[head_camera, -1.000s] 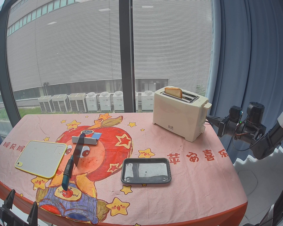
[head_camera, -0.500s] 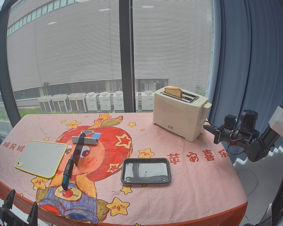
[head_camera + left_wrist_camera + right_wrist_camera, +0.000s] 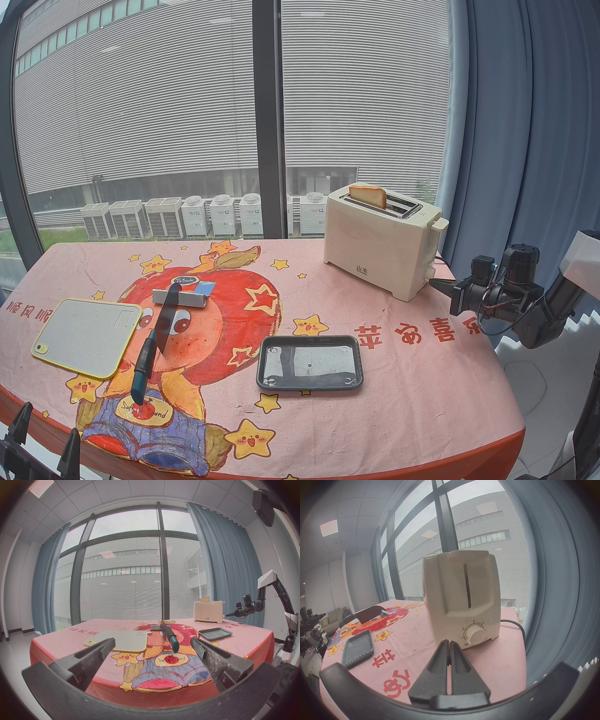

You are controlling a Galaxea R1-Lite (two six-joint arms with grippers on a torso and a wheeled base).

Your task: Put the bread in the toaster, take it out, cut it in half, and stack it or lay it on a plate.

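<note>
Tablecloth-borne cream toaster (image 3: 382, 241) holds bread (image 3: 367, 195) (golden-crusted).

Quick count: one toaster (image 3: 381, 247), one bread slice (image 3: 367, 195). Also one knife (image 3: 150, 350), one cutting board (image 3: 87, 336), one dark plate (image 3: 310, 340) and one knife rest (image 3: 180, 297).

A tan bread slice (image 3: 367, 195) stands half out of the near slot of the cream toaster (image 3: 381, 247), far right on the desk (image 3: 400, 387). Nearer lies a dark rectangular plate (image 3: 310, 362); left of it are the teal-handled knife (image 3: 153, 340) and the yellow-rimmed cutting board (image 3: 87, 336).
</note>
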